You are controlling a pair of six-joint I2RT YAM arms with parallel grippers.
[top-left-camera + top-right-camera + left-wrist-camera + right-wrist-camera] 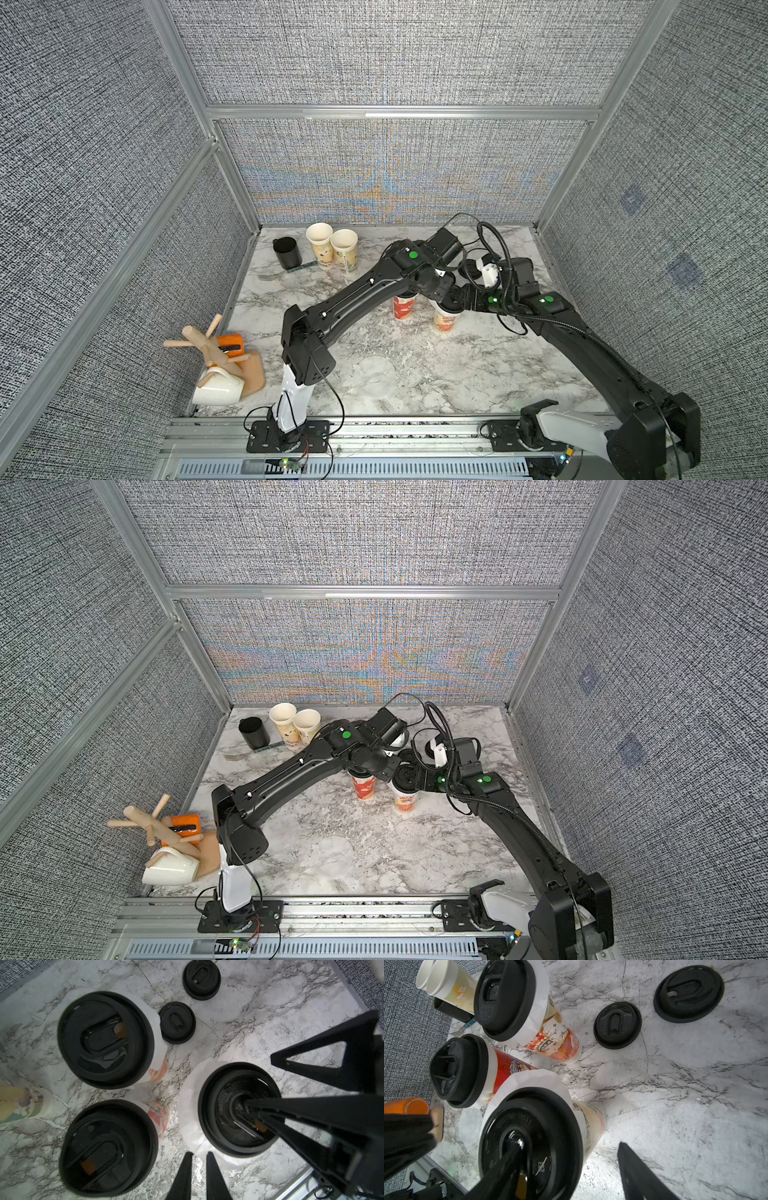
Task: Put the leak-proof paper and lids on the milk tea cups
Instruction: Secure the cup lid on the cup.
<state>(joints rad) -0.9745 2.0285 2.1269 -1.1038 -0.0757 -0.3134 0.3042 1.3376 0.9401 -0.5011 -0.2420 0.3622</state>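
While the right gripper (570, 1144) touches a black lid (220, 1126), leak-proof paper (187, 1109) peeks out beneath

Right fingers stand wide apart, one tip on that lid, which caps a milk tea cup (591, 1124). Left gripper (198, 1154) fingers sit nearly together at this cup's paper edge; whether they pinch it I cannot tell. Two more papered, lidded cups (550, 1039) stand just beside it.

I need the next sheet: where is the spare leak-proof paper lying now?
In both top views the spare leak-proof paper lies flat on the marble table, front centre, beside the left arm's elbow.
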